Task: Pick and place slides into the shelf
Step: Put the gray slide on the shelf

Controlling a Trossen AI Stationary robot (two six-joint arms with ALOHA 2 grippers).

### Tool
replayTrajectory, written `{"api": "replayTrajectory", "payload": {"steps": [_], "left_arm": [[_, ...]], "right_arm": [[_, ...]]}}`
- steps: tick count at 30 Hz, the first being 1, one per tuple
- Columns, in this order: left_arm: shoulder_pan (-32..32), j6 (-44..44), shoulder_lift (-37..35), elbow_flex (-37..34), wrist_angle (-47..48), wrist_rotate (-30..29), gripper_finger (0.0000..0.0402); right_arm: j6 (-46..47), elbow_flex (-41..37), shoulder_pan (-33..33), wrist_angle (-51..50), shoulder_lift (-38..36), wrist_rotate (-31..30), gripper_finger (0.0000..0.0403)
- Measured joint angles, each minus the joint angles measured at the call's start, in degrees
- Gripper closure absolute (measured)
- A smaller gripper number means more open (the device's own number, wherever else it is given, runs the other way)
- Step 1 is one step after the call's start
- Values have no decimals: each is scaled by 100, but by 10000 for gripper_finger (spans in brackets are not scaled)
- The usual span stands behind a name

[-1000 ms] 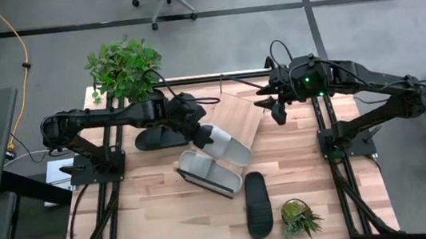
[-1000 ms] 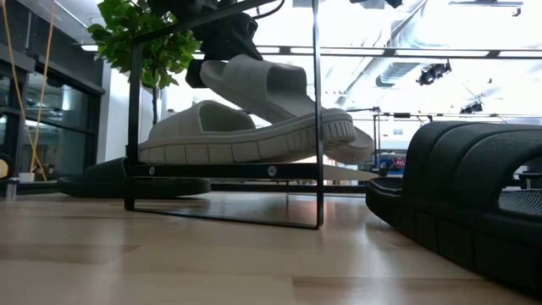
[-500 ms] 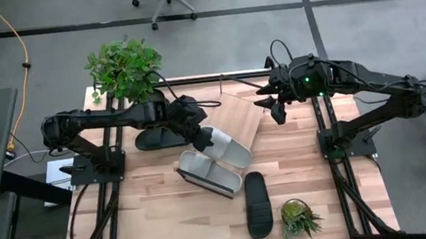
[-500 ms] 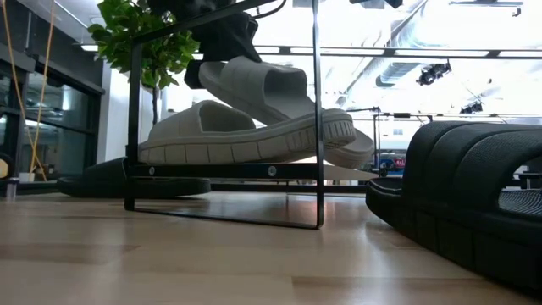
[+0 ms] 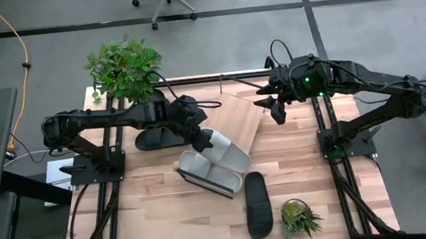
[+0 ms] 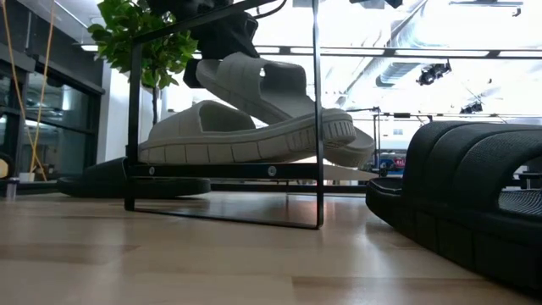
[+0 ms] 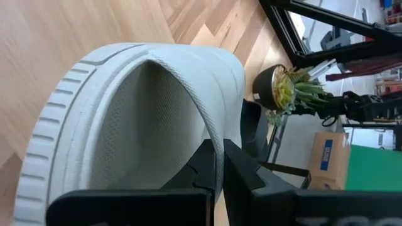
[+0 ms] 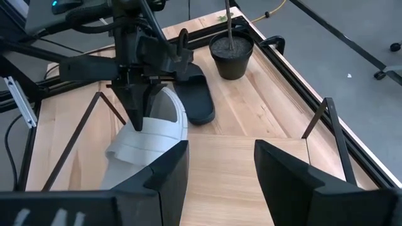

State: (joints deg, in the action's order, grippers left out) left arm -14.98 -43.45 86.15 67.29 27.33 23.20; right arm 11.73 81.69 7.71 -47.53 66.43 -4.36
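Left end effector (image 5: 198, 140) clenched on strap of a pale grey-green slide sandal (image 5: 222, 146), held tilted over its mate (image 5: 209, 174) on the light-wood plank shelf (image 5: 239, 121). Risk: it lands overlapping and slips off. Right end effector (image 5: 273, 106) released, hovering at shelf's far right end.

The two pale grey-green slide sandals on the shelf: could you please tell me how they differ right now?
The pale grey-green slide sandal held by its strap is tilted and lifted, clamped in the left pincer; the other pale grey-green slide sandal lies flat and ungripped on the light-wood plank shelf. The held one sits partly over the resting one, which is nearer the shelf's end. Both share colour, wide strap and ribbed sole edge.
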Motion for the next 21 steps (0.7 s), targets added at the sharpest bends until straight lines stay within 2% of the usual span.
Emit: {"api": "replayTrajectory", "payload": {"steps": [21], "left_arm": [[0,152,208,7,57,-317,401]], "right_arm": [[0,0,-1,51,2,0,231]]}}
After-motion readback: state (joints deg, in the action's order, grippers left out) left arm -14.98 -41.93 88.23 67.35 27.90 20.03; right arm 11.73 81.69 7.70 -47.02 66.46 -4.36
